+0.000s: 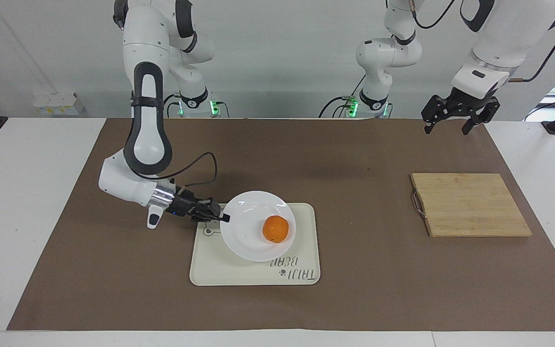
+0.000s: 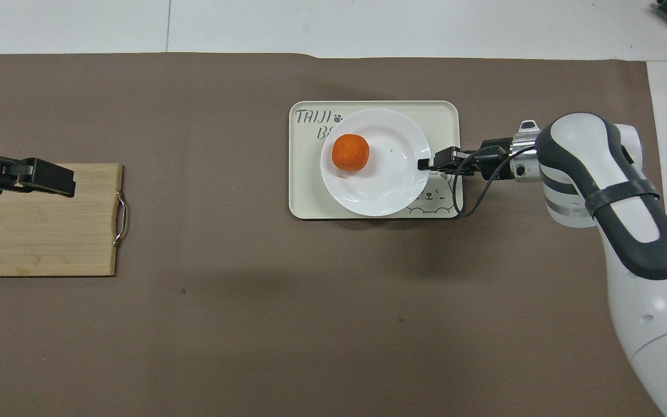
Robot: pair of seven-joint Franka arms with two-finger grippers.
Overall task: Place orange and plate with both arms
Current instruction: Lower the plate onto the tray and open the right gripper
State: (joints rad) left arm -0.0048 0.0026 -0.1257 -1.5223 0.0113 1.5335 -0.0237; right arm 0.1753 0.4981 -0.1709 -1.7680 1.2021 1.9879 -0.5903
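1. Right gripper (image 1: 226,218) sits left of centre in the facing view, clamped on the rim of the plate (image 1: 246,236); in the overhead view the same gripper (image 2: 424,165) shows right of centre, pinching the plate (image 2: 391,185) at its edge toward the right arm's end of the table.
2. Carried on the plate, the orange (image 1: 275,229) appears near the middle of the facing view, and in the overhead view the orange (image 2: 350,152) lies in the plate's upper left part.
3. Under the plate is the cream tray (image 1: 301,260) with a bear print; the plate covers much of the tray (image 2: 304,191) in the overhead view. The plate does not rest on it yet but is just above it, being lowered.
4. Left gripper (image 1: 453,125) waits in the upper right of the facing view with its fingers spread and nothing between them; in the overhead view, at the left edge, this gripper (image 2: 50,176) is over the wooden cutting board (image 2: 38,237).
5. In the facing view the cutting board (image 1: 470,205) lies at the right on the brown mat (image 1: 354,159).
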